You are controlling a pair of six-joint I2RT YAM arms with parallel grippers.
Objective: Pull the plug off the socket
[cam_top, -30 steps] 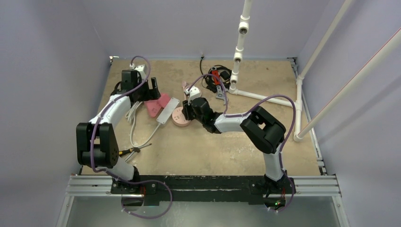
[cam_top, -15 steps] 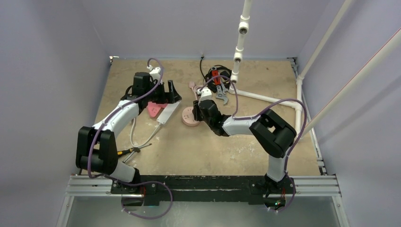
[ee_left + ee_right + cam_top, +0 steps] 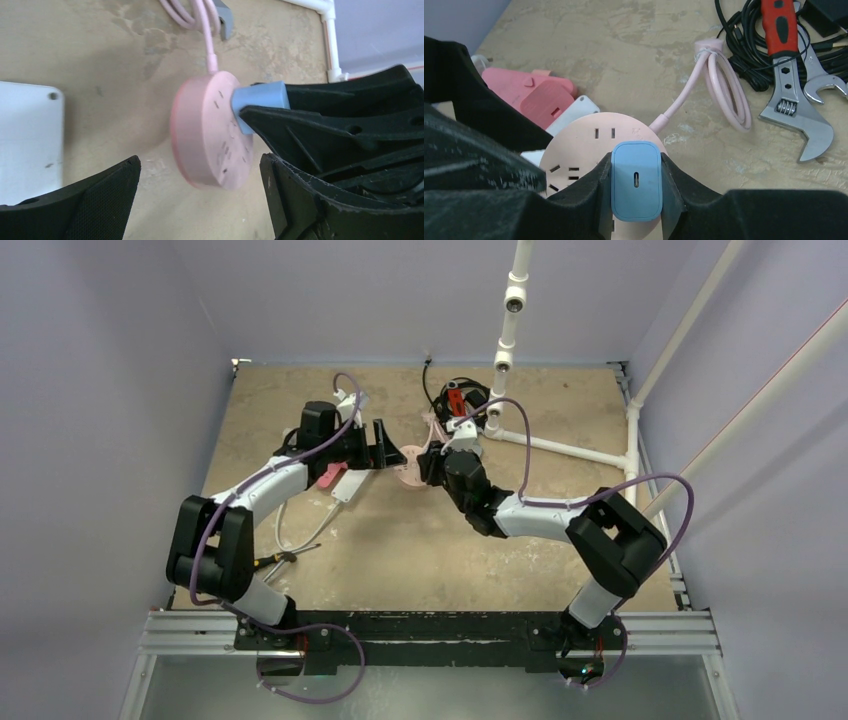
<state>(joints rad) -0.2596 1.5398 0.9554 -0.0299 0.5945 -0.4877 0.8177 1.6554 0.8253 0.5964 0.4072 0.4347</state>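
The light-blue plug (image 3: 635,180) sits in the face of the round pink socket (image 3: 579,145). My right gripper (image 3: 635,167) is shut on the plug, one finger on each side. In the left wrist view the socket (image 3: 207,135) is tilted on edge with a shadow beneath it, and the plug (image 3: 257,97) sticks out into the right gripper's black fingers (image 3: 325,130). My left gripper (image 3: 199,165) is open, its fingers either side of the socket's near edge without touching. From above, the socket (image 3: 410,458) lies between the left gripper (image 3: 385,445) and the right gripper (image 3: 432,462).
The socket's coiled pink cord (image 3: 724,95) trails behind it. A white power strip (image 3: 345,483) and a pink blocky object (image 3: 539,95) lie to the left. A wrench (image 3: 796,110) and black cables (image 3: 749,45) lie at the back right. White pipes (image 3: 505,350) stand there too.
My right gripper carried the plug and socket away from the power strip toward the back middle. My left gripper swung right and now faces the socket, open.
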